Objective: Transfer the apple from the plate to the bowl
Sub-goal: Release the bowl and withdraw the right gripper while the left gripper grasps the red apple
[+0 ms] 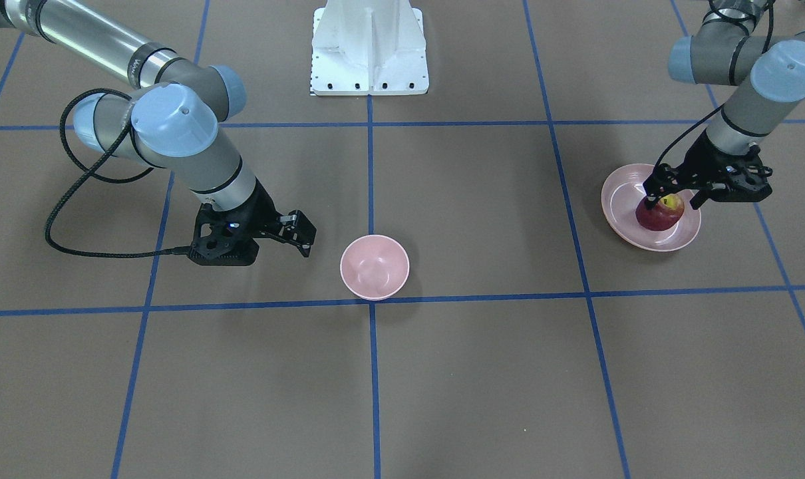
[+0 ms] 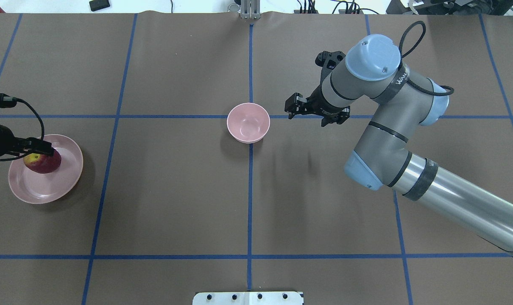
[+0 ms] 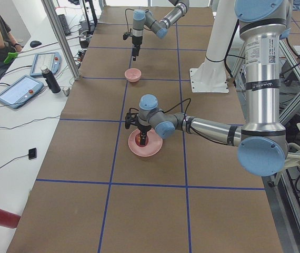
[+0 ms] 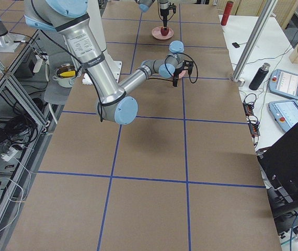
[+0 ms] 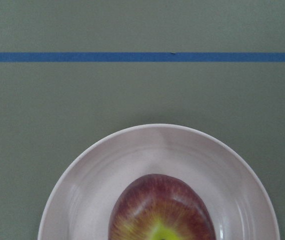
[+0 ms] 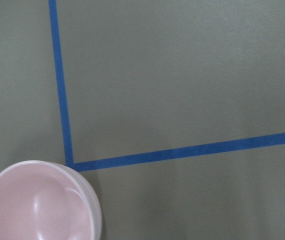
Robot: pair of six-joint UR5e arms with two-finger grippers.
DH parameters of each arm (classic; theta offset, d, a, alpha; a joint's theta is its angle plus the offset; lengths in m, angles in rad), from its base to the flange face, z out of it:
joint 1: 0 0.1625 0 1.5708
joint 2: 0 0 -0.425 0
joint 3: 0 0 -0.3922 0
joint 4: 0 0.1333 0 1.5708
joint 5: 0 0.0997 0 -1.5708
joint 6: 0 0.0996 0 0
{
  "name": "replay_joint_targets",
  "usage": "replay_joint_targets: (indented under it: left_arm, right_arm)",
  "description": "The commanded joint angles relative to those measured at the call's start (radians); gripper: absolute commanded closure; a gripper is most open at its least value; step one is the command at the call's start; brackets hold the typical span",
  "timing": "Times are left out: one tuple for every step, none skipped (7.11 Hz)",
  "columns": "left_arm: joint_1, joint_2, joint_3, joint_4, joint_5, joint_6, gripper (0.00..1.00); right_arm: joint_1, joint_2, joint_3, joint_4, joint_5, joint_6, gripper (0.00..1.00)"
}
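Note:
The dark red apple (image 1: 658,214) with a yellow top lies on the pale pink plate (image 1: 621,193) at the table's left end. It also shows in the overhead view (image 2: 44,163) and the left wrist view (image 5: 160,207), on the plate (image 5: 107,170). My left gripper (image 1: 675,199) is open, pointing down, with its fingers straddling the top of the apple. The small pink bowl (image 1: 374,266) stands empty at the table's middle. My right gripper (image 1: 303,234) hangs open and empty just beside the bowl, not touching it. The bowl's rim shows in the right wrist view (image 6: 37,200).
The brown table (image 2: 176,190) is crossed by blue tape lines. The white robot base (image 1: 369,50) stands at the near edge behind the bowl. The right arm's long links (image 2: 409,140) reach over the table's right half.

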Motion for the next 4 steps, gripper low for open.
replay_joint_targets:
  left_arm:
    - [0.006,-0.019,0.041,0.000,0.005,0.004,0.02]
    - [0.020,-0.017,0.041,-0.002,0.005,0.004,0.02]
    - [0.035,-0.017,0.040,-0.002,0.005,0.000,0.02]
    - [0.042,-0.016,0.038,-0.002,0.005,0.000,0.02]
  right_arm:
    - [0.013,-0.030,0.013,0.002,0.008,-0.030,0.00]
    - [0.015,-0.030,0.012,0.001,0.008,-0.037,0.00]
    - [0.017,-0.031,0.014,0.001,0.008,-0.037,0.00]
    - [0.023,-0.033,0.012,0.001,0.014,-0.037,0.00]
